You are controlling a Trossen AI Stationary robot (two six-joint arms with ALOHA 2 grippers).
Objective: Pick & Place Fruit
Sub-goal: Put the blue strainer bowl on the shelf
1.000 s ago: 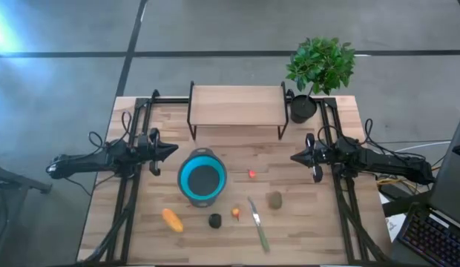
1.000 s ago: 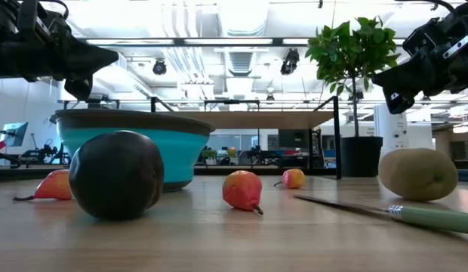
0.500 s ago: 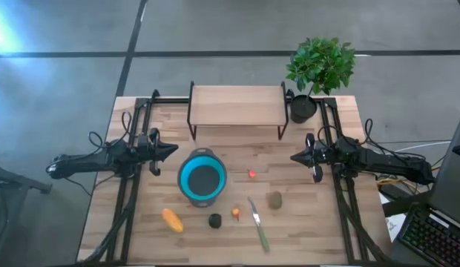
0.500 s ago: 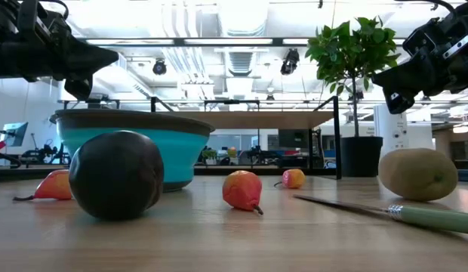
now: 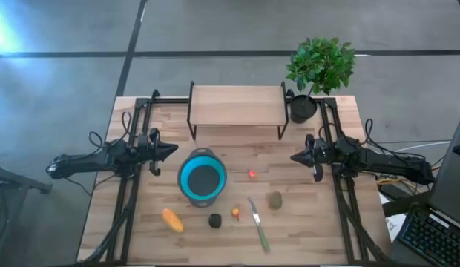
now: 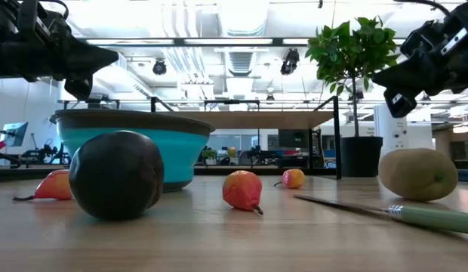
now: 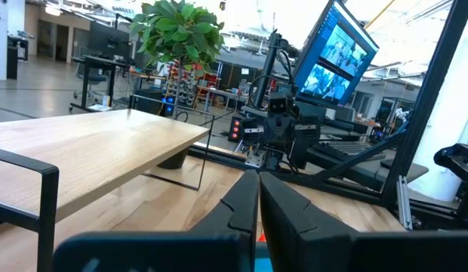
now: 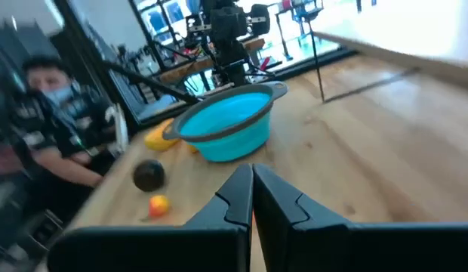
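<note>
The left hand point(image 5: 173, 149) hangs above the table's left side, fingers pressed together and holding nothing, its tip just short of the blue bowl point(image 5: 202, 177). The right hand point(image 5: 295, 157) mirrors it on the far side, also closed and empty, pointing inward toward the middle of the table point(image 5: 319, 222).

Out from the hands, all five pieces of fruit lie on the wood, none of them in the bowl. The tiny red piece point(image 5: 252, 174) sits between the bowl and the right hand. The olive-brown oval point(image 5: 274, 199) lies toward the front, on the right, just beside the knife point(image 5: 258, 223). On the knife's other side is the tiny orange piece point(image 5: 236, 213), then the black round one point(image 5: 215, 220), and the long orange-yellow piece point(image 5: 171, 220) farthest left, all in a loose row in front of the bowl.

Judging by this, the task has not really begun: the bowl's grey inside looks bare, nothing is gripped, and every piece is left to be picked up and placed
</note>
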